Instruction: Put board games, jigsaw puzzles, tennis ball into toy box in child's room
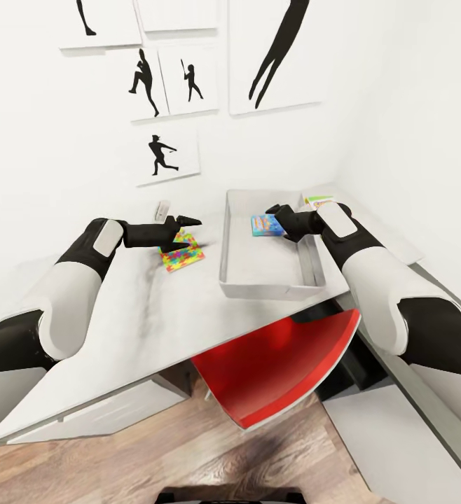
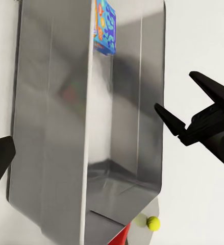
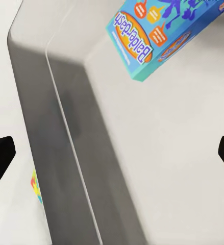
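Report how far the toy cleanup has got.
Done: the blue board game lies inside the toy box. In hand: nothing. The right gripper hangs open by that game, and the left gripper is open near a jigsaw puzzle. Left: that puzzle, the white-green board game beyond the box and the tennis ball, all on the table.

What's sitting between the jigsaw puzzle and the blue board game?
In the head view, the toy box's near side wall stands between the jigsaw puzzle on the table and the blue board game inside the box.
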Motion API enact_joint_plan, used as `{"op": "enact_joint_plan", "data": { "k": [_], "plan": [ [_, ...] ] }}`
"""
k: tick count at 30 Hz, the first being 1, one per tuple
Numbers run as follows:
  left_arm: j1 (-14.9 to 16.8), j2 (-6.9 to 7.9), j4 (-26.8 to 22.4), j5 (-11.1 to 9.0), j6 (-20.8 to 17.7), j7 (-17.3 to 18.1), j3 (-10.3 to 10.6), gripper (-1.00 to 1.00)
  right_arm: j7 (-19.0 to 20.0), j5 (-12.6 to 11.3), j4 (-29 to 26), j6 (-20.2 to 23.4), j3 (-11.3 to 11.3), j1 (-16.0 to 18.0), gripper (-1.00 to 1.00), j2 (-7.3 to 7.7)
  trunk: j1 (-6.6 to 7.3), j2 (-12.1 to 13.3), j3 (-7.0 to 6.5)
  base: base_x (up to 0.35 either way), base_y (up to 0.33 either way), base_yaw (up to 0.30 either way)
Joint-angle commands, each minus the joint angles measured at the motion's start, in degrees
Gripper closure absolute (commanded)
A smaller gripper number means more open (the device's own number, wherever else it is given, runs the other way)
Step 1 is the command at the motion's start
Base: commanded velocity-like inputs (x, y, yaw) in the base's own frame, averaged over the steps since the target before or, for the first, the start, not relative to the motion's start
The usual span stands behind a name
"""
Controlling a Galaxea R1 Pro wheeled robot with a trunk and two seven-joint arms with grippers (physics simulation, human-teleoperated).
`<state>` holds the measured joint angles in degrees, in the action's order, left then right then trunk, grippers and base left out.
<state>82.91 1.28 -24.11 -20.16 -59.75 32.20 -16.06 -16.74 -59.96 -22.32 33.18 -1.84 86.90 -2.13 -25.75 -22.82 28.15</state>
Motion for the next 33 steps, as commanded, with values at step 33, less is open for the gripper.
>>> {"op": "enact_joint_plan", "data": {
  "k": [33],
  "plan": [
    [0.06, 0.30, 0.12, 0.41, -0.25, 1.14, -0.20, -1.00, -0.45, -0.70, -0.44, 0.57, -0.10, 0.11, -1.00, -0.19, -0.03, -0.10, 0.05, 0.000, 0.000, -0.162]
  ]
}}
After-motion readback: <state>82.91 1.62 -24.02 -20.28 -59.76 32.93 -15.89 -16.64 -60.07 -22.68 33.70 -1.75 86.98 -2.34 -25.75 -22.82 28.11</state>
